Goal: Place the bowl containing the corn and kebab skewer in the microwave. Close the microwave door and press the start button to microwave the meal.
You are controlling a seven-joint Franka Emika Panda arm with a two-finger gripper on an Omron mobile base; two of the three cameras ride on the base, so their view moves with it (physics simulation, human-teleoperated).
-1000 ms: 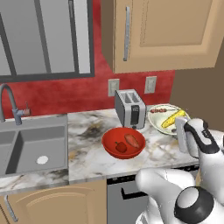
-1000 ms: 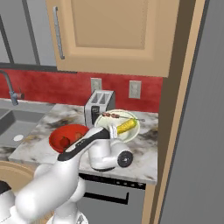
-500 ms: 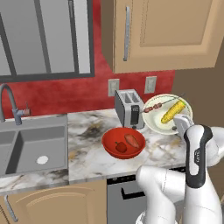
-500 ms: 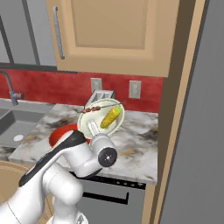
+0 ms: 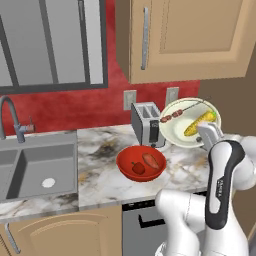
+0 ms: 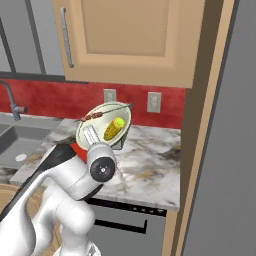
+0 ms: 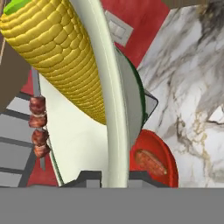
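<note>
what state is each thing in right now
bowl: lifted off the counter, tilted steeply, rim pinched by the gripper
corn: lying inside the tilted bowl
kebab skewer: inside the bowl, above the corn
red bowl: upright on the counter, red food inside
toaster: upright on the counter, slots empty
upper cabinet: door closed

Glossy cream bowl (image 7: pixel 114 109); bumpy corn (image 7: pixel 61 57); veined marble counter (image 5: pixel 100 150); brushed-metal toaster (image 5: pixel 145 124).
</note>
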